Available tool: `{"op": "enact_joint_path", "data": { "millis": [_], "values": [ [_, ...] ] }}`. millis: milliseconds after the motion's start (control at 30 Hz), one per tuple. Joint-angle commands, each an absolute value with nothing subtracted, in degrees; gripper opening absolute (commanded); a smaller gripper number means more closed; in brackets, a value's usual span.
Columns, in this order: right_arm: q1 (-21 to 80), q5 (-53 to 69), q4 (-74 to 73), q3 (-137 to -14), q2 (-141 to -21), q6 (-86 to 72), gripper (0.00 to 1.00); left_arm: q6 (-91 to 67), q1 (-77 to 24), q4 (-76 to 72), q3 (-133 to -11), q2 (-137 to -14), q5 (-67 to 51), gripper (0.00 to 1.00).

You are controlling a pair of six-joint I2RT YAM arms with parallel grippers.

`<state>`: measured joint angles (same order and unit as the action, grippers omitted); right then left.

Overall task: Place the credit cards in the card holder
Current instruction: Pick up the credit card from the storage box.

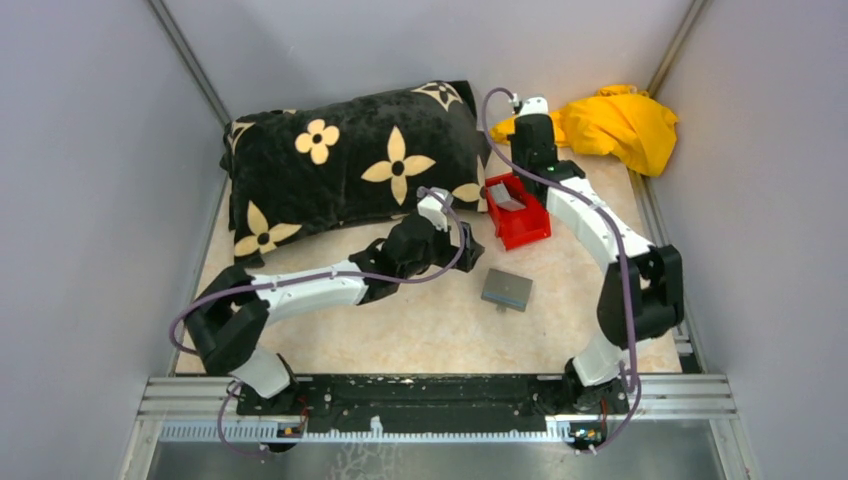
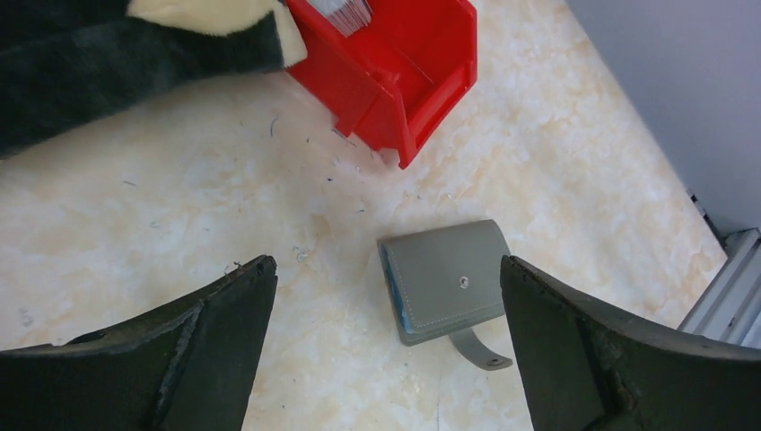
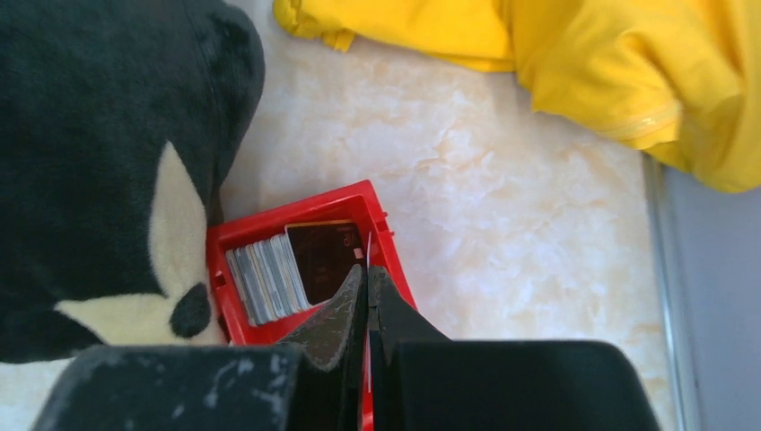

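The grey card holder (image 1: 507, 289) lies flat and closed on the table, its blue strip on one edge and its strap loose (image 2: 449, 280). My left gripper (image 2: 386, 265) hovers open just left of it (image 1: 466, 246), nothing between its fingers. Several grey credit cards (image 3: 265, 278) stand on edge in a red bin (image 3: 287, 220), with a dark card (image 3: 323, 256) beside them. My right gripper (image 3: 367, 269) is over the bin's right side (image 1: 508, 192), shut on one thin credit card (image 3: 369, 247) seen edge-on between its jaws.
The red bin (image 1: 518, 212) sits against a black pillow with cream flowers (image 1: 350, 165) along the back. A crumpled yellow cloth (image 1: 620, 125) lies at the back right corner. Grey walls close in both sides.
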<state>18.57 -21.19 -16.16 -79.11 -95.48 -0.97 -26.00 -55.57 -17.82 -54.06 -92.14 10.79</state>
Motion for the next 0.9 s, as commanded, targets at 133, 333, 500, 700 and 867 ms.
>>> {"op": "enact_joint_path", "data": {
  "millis": [133,333,500,700,867],
  "values": [
    [23.1,-23.3,-15.8,-74.1,-79.0,-1.0,0.0,-31.4,-54.8,-13.5,-53.5,-78.4,11.9,1.0],
    [32.5,-26.5,-14.7,-65.2,-65.9,-1.4,0.0,-44.2,-53.4,-6.6,-51.8,-68.6,12.7,0.99],
    [41.7,-30.4,-13.2,-56.7,-55.0,-1.4,0.0,-57.7,-46.1,2.0,-52.6,-64.3,3.8,0.99],
    [54.6,-37.3,-12.0,-50.0,-46.2,1.8,0.0,-69.4,-41.9,8.4,-54.0,-63.9,-9.2,0.99],
    [64.0,-43.2,-11.1,-47.3,-43.6,5.2,0.0,-75.7,-41.6,8.6,-55.0,-65.1,-19.1,0.99]
  ]
}}
